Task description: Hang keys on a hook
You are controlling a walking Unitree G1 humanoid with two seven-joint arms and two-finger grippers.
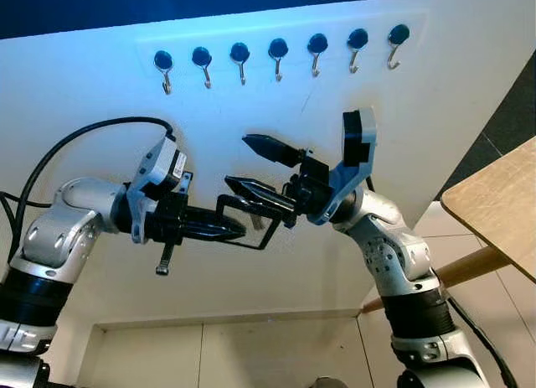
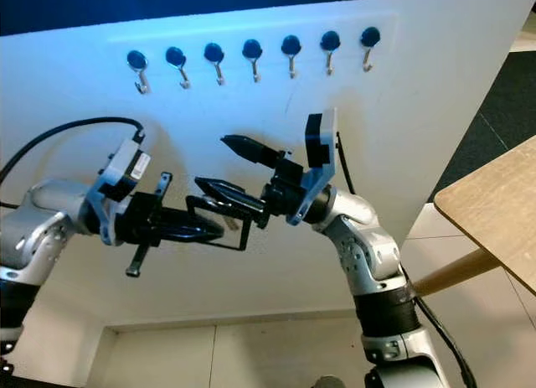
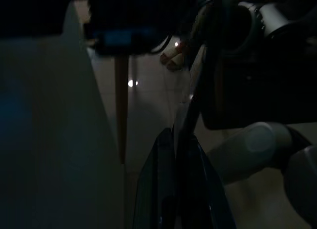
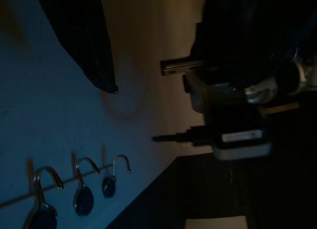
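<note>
Well below the row of seven silver hooks on dark round mounts (image 1: 278,57) on the white board (image 1: 452,86), the left gripper (image 1: 237,230) pinches a black rectangular key-ring loop (image 1: 249,221) – fingers together. Right gripper (image 1: 237,162) – fingers spread wide, lower finger (image 1: 255,192) at the loop.

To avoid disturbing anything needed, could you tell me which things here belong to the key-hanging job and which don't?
Job:
keys
left gripper, holding them
right gripper, open
hooks on the wall

Lying about:
wooden table
</note>
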